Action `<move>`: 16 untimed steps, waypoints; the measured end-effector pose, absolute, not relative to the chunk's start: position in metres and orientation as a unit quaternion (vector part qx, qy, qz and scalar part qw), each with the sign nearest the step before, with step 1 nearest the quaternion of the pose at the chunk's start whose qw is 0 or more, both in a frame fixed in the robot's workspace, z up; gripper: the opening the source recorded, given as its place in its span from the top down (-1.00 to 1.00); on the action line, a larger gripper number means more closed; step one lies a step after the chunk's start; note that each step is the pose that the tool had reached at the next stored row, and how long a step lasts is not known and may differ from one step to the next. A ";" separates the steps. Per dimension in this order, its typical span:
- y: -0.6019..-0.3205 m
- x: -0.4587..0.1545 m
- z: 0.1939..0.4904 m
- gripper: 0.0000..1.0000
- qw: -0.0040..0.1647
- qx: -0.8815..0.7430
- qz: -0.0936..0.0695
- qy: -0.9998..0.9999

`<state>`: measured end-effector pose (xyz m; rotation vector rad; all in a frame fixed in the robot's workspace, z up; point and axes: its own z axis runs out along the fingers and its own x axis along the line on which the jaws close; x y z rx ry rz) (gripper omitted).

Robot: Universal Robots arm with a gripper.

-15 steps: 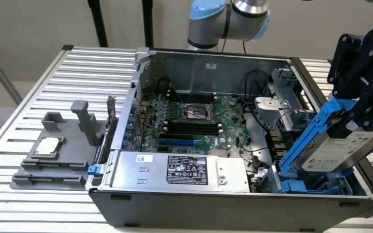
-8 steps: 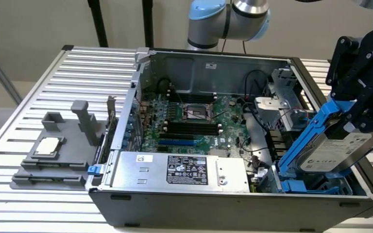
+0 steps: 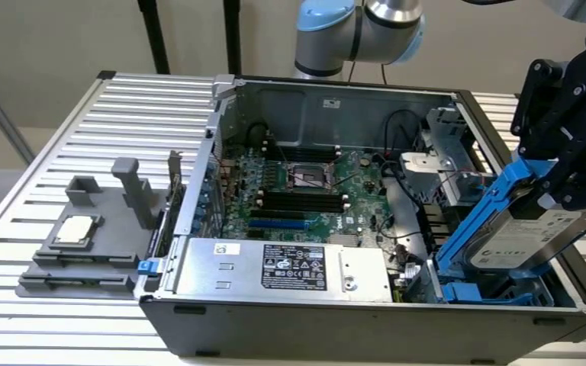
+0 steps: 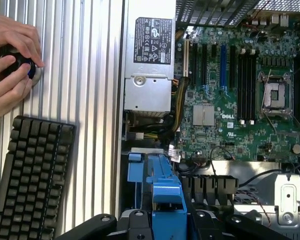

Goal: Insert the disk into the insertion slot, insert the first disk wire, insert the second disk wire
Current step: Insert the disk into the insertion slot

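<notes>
From where I stand, the first step is the one in hand: the disk (image 3: pixel 525 238) is not yet in the insertion slot (image 3: pixel 476 293). The gripper (image 3: pixel 566 194) has its fingers (image 3: pixel 581 191) clamped on the disk's upper end. It holds the disk tilted, the high end leaning away from the power-supply box (image 3: pixel 288 267) and the low end down by the slot's blue rails. The slot sits in the case corner just beside the power-supply box, on the exterior view's right of it. Whether the disk's lower edge touches the rails I cannot tell. I judge both wire steps unstarted, since the disk is not seated.

Seating it, to my mind, calls for the tilt to come out so the carrier's sides run parallel with the rails. A skewed entry could catch on the blue tabs.

The exterior view gives me the tilt and the grip. It also shows a grey fixture (image 3: pixel 85 244) on the slatted tabletop (image 3: pixel 69 130), on the exterior view's left of the power-supply box. The wrist view looks past the blue carrier (image 4: pixel 164 195) towards the motherboard (image 4: pixel 240 100). Across the power-supply box from the motherboard it adds a black keyboard (image 4: pixel 32 180) and a person's hands (image 4: pixel 10 60) on a small dark device.
</notes>
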<state>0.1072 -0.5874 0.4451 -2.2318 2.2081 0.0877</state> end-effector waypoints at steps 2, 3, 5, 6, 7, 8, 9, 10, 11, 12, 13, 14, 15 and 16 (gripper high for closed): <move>-0.588 0.107 0.445 0.36 0.000 -0.711 0.028 0.703; -0.589 0.107 0.445 0.36 0.000 -0.711 0.028 0.703; -0.589 0.107 0.444 0.36 0.000 -0.711 0.028 0.703; -0.589 0.107 0.444 0.36 0.000 -0.711 0.028 0.703; -0.589 0.107 0.443 0.36 0.001 -0.711 0.028 0.703; -0.589 0.107 0.443 0.36 0.001 -0.711 0.028 0.703; -0.589 0.107 0.443 0.36 0.001 -0.711 0.028 0.703; -0.590 0.107 0.442 0.36 0.001 -0.711 0.028 0.703; -0.590 0.107 0.442 0.36 0.001 -0.711 0.028 0.703; -0.590 0.107 0.442 0.36 0.001 -0.711 0.028 0.703; -0.590 0.107 0.441 0.36 0.001 -0.711 0.028 0.703; -0.590 0.107 0.441 0.36 0.001 -0.711 0.029 0.703; -0.590 0.107 0.441 0.36 0.001 -0.711 0.029 0.703; -0.590 0.107 0.440 0.36 0.001 -0.711 0.029 0.703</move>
